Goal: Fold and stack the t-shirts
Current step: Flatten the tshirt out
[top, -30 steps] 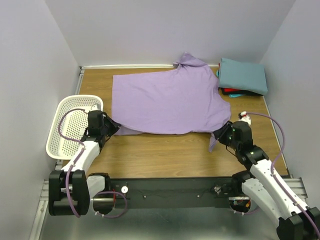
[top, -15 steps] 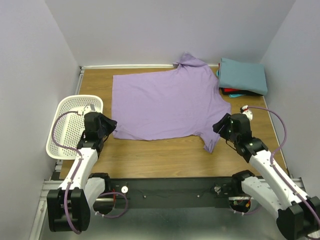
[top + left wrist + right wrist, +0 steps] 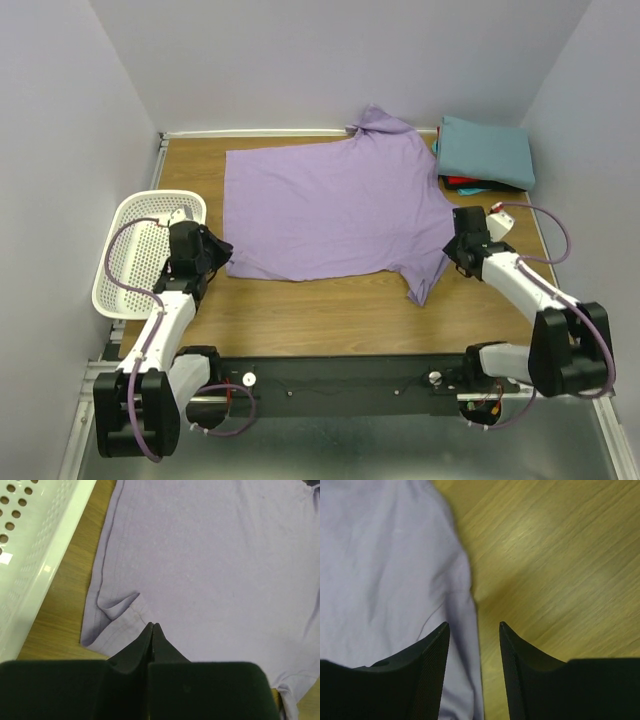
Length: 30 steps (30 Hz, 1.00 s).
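Note:
The lavender t-shirt (image 3: 330, 210) lies spread flat on the wooden table (image 3: 320, 310). It also shows in the left wrist view (image 3: 210, 565) and the right wrist view (image 3: 385, 555). My left gripper (image 3: 224, 252) is shut at the shirt's near left corner. Its tips (image 3: 153, 625) are over the hem, with no cloth visible between them. My right gripper (image 3: 452, 248) is open at the right sleeve. In the right wrist view its jaws (image 3: 472, 625) straddle the sleeve's edge. A folded teal t-shirt (image 3: 485, 150) lies on a folded red one (image 3: 470, 184) at the back right.
The white perforated basket (image 3: 140, 250) stands at the left table edge, just left of my left gripper, and shows in the left wrist view (image 3: 35, 555). White walls close in the back and both sides. Bare wood lies between the shirt and the near edge.
The shirt's near hem, held up at both corners a second ago, now lies flat. My right arm has swung out to the right and its gripper has opened. The left gripper has barely moved.

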Each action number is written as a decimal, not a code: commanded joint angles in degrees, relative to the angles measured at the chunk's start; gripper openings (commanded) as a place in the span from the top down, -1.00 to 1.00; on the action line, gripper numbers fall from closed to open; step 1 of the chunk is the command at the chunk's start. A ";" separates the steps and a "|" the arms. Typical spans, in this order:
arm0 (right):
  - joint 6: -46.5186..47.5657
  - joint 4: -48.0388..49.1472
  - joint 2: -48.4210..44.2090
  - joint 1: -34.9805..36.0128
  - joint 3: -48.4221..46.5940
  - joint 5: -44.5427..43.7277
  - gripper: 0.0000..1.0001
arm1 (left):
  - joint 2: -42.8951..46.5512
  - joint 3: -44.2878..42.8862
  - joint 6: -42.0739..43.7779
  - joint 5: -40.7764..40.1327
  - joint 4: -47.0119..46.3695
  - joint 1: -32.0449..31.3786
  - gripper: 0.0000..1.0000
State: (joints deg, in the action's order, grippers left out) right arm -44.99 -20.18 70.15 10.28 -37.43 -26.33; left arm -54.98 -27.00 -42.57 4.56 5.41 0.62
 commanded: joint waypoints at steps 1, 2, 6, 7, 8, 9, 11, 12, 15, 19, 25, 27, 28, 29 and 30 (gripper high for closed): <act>-0.10 4.18 5.69 -4.65 -2.47 0.30 0.06 | 0.84 -2.35 3.28 4.30 -0.22 -0.18 0.90; 0.08 4.80 6.66 -5.70 -2.39 2.40 0.10 | 1.01 -2.70 3.80 4.75 -0.31 -0.18 0.90; 0.70 9.10 10.70 -7.65 -2.21 5.84 0.07 | 1.72 -3.76 5.39 5.81 0.48 -0.27 0.86; 0.61 9.63 11.41 -7.65 -2.30 6.46 0.06 | 1.63 -3.84 5.39 6.07 0.39 -0.27 0.85; 0.52 10.77 12.02 -7.65 -2.38 8.03 0.05 | 1.63 -3.93 5.48 6.86 0.48 -0.27 0.85; -0.09 11.30 12.38 -7.65 -2.30 8.74 0.05 | 1.63 -4.11 5.56 7.30 0.57 -0.27 0.85; -0.71 13.06 13.17 -7.65 -1.60 10.84 0.05 | 1.63 -4.02 5.74 8.01 0.48 -0.27 0.84; -0.80 13.59 13.08 -7.56 -1.16 11.38 0.05 | 1.72 -3.93 5.74 8.01 0.48 -0.18 0.84; -0.97 14.91 13.17 -7.56 -0.45 11.91 0.05 | 2.07 -3.32 5.30 8.27 0.30 -0.27 0.84; -0.62 15.61 15.01 -7.65 -0.45 12.44 0.10 | 1.72 -2.79 4.51 8.10 -0.40 -0.45 0.81; 2.36 13.60 15.11 -7.65 0.16 10.69 0.65 | 0.05 -1.74 2.14 6.17 -1.02 -0.45 0.78; 3.68 12.54 12.39 -7.65 0.95 9.46 0.69 | -0.30 -1.30 1.44 5.38 -1.19 -0.45 0.78; 4.03 11.84 11.34 -7.65 1.30 9.02 0.74 | -0.82 -1.12 0.82 4.59 -1.10 -0.45 0.77; 4.56 9.66 10.19 -7.65 1.57 7.79 0.77 | -1.18 -0.95 0.64 4.24 -1.19 -0.45 0.76; 4.30 8.42 9.23 -7.82 1.66 7.43 0.78 | -1.53 -0.77 0.29 3.88 -1.19 -0.45 0.76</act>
State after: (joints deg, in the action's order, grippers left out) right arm -42.54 -6.72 83.09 2.83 -37.10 -15.25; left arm -55.48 -29.10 -40.53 10.68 5.21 0.36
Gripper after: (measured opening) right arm 0.121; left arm 0.117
